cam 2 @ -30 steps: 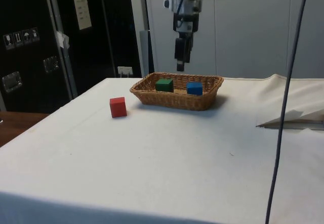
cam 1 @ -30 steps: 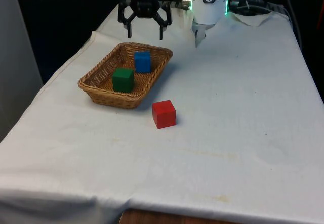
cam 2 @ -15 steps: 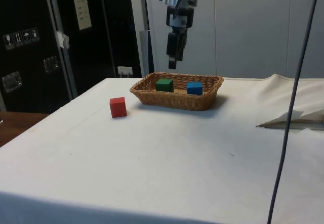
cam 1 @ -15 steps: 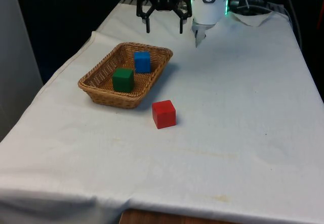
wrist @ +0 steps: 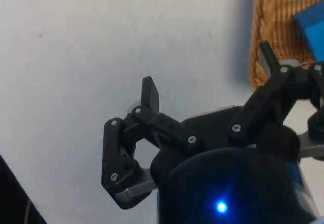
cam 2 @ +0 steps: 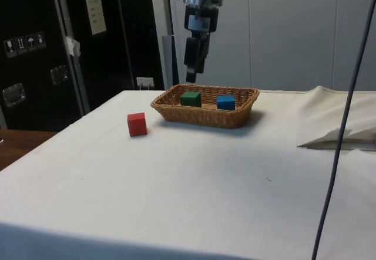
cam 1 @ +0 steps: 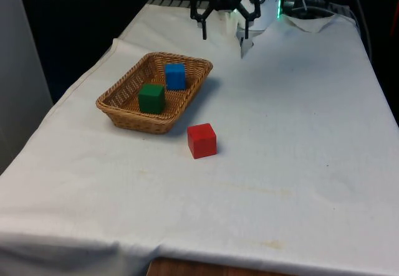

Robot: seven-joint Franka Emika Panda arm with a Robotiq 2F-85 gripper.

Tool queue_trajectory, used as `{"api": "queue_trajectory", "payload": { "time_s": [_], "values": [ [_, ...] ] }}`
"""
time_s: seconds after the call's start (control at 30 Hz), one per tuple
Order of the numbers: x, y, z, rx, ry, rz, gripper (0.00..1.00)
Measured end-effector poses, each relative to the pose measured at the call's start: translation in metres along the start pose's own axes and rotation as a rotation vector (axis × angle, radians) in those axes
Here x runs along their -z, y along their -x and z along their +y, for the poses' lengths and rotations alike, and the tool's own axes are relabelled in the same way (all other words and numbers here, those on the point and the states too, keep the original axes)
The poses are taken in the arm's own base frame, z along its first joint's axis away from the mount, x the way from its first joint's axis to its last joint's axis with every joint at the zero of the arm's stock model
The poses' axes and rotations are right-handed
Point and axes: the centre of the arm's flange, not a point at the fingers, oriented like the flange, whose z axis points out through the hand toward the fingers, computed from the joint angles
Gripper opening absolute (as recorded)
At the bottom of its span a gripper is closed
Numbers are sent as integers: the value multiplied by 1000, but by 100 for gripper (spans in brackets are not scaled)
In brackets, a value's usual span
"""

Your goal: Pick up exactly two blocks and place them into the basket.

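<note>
Wicker holds the result already: the basket (cam 1: 124,115) carries two blocks, the green block (cam 1: 151,98) nearer the camera and the blue block (cam 1: 176,76) toward its far end — both resting on the woven floor, apart from each other. What has changed over the last second is the gripper (cam 1: 225,22): it hung above the basket's far rim a moment ago, and it has since risen and swung toward the front view's right, so that it now sits high over the bare cloth at the far end of the bench (cam 1: 299,139), clear of the basket altogether. Its fingers (wrist: 150,93) are spread wide apart and hold nothing; in the wrist view the cloth lies beneath them, with the basket's rim and a corner of the blue block off to one side. The red block (cam 1: 202,140) lies on the cloth just beside the basket's near corner, untouched and in the same spot throughout. Judging by the count — two blocks in, one out — the task looks complete, and the arm's retreat reads as a withdrawal rather than a reach for another pick. Taking the red block now would break the "exactly two" condition, so it should be left where it is.
</note>
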Motion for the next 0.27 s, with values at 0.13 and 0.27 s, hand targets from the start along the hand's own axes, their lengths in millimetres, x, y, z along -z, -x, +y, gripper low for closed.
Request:
{"api": "queue_trajectory", "payload": {
  "time_s": [0.13, 0.27],
  "values": [
    [0, -2, -12, 6, -4, 2, 100],
    [0, -2, -12, 5, -4, 3, 100]
  ]
}}
